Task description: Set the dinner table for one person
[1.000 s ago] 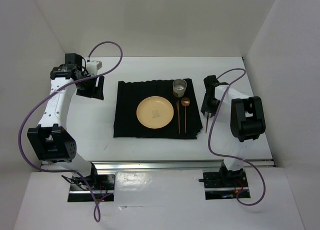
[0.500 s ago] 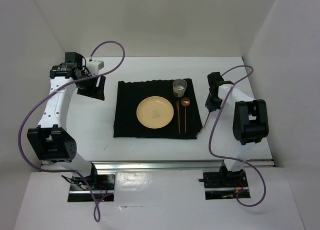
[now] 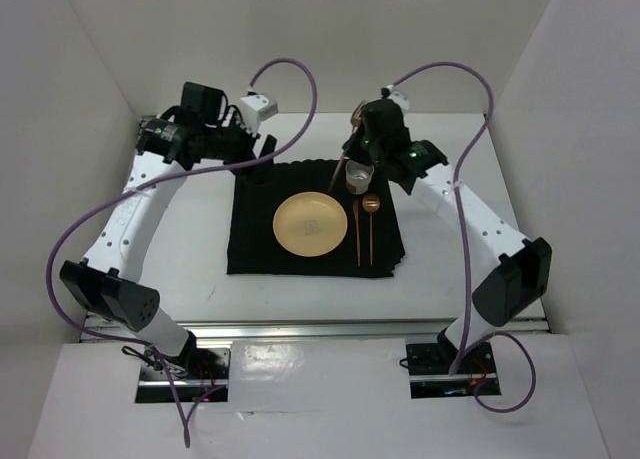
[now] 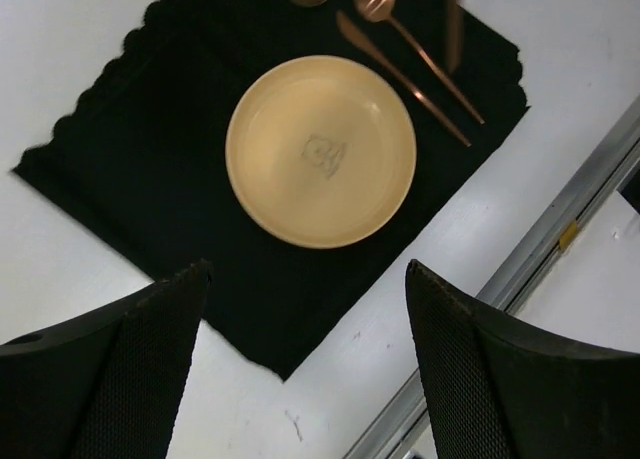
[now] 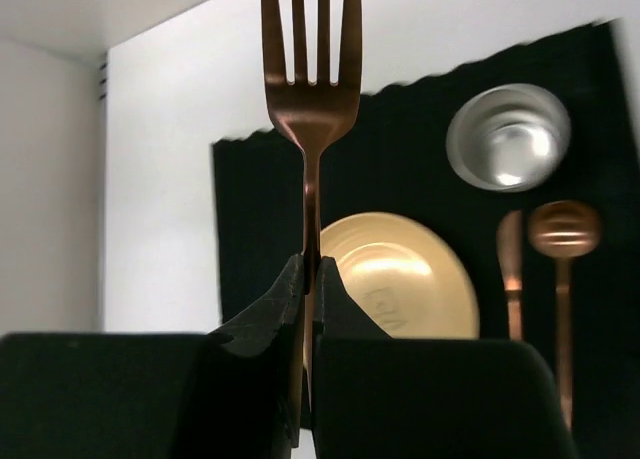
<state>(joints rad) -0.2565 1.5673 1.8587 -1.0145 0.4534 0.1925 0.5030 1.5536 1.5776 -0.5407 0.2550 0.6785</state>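
Note:
The white dinner table [image 3: 180,249] bears a black ribbed mat [image 3: 255,244]. On the mat lie a yellow plate [image 3: 311,225], a copper knife [image 3: 356,234] and a copper spoon [image 3: 371,219] to its right, and a metal cup [image 3: 358,176] at the far right. My right gripper [image 3: 356,147] is shut on a copper fork [image 5: 309,99] by its handle and holds it in the air over the mat's far edge, left of the cup. My left gripper [image 3: 252,161] is open and empty above the mat's far left corner; its wrist view looks down on the plate [image 4: 320,151].
A silver rail [image 3: 330,327] runs along the table's near edge. White walls close in the left, far and right sides. Purple cables loop above both arms. Bare white tabletop lies left and right of the mat.
My right arm has swung from the right of the mat to above its far edge, carrying the fork. My left arm has moved right, from the far left to the mat's far left corner.

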